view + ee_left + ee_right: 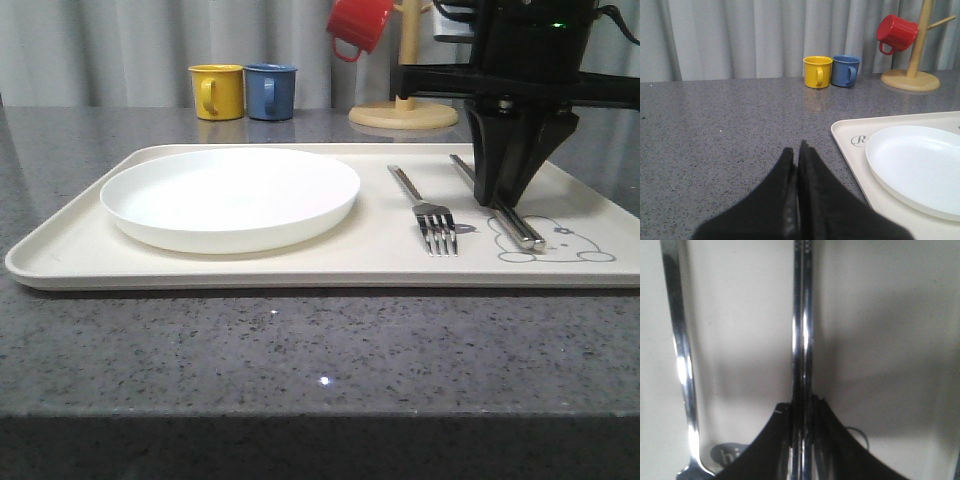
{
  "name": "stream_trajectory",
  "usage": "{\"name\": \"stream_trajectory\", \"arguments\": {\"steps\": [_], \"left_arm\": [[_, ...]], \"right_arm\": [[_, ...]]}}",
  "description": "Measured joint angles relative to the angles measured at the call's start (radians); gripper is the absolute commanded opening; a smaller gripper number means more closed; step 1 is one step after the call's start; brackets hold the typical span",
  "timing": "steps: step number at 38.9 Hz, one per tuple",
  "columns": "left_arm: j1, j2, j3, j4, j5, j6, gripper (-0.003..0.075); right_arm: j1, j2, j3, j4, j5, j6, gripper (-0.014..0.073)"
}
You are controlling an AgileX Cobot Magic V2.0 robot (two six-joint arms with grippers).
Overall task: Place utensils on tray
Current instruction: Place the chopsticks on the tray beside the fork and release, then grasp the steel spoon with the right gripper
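Note:
The cream tray (300,265) lies across the middle of the table. On it sit a white plate (230,195) at the left, a silver fork (425,210) right of centre, and metal chopsticks (515,228) over the bear drawing. My right gripper (497,200) points down onto the tray, shut on the chopsticks. In the right wrist view the chopsticks (802,330) run out from between the closed fingers of the gripper (802,407), with the fork (682,365) alongside. My left gripper (797,150) is shut on nothing, over bare table beside the tray (850,135) and plate (920,165).
A yellow mug (217,91) and a blue mug (270,91) stand at the back behind the tray. A red mug (358,25) hangs on a wooden mug tree (404,110) at the back right. Grey speckled tabletop (300,350) runs in front of the tray.

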Motion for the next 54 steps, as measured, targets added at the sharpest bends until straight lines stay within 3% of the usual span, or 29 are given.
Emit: {"name": "stream_trajectory", "arguments": {"steps": [6,10,21,27,31,45,54], "left_arm": [[0.000,0.000,0.000,0.000,0.000,0.000,-0.0018],[0.000,0.000,0.000,0.000,0.000,0.000,-0.0018],[0.000,0.000,0.000,0.000,0.000,0.000,-0.0018],[0.000,0.000,0.000,0.000,0.000,0.000,-0.0018],[0.000,0.000,0.000,0.000,0.000,0.000,-0.0018],[0.000,0.000,0.000,0.000,0.000,0.000,-0.0018],[0.000,0.000,0.000,0.000,0.000,0.000,-0.0018]], "right_arm": [[0.000,0.009,0.000,0.016,0.000,0.000,0.0293],[0.000,0.009,-0.019,0.018,0.017,0.000,0.0341],[0.000,-0.001,-0.190,-0.109,0.068,-0.052,0.0352],[-0.019,-0.053,-0.204,-0.202,0.073,-0.092,0.0351],[-0.080,-0.098,-0.181,-0.219,0.074,-0.140,0.0351],[-0.474,-0.183,-0.003,-0.224,0.079,-0.360,0.0351],[-0.574,-0.176,0.057,-0.119,0.069,-0.475,0.0351]]}}
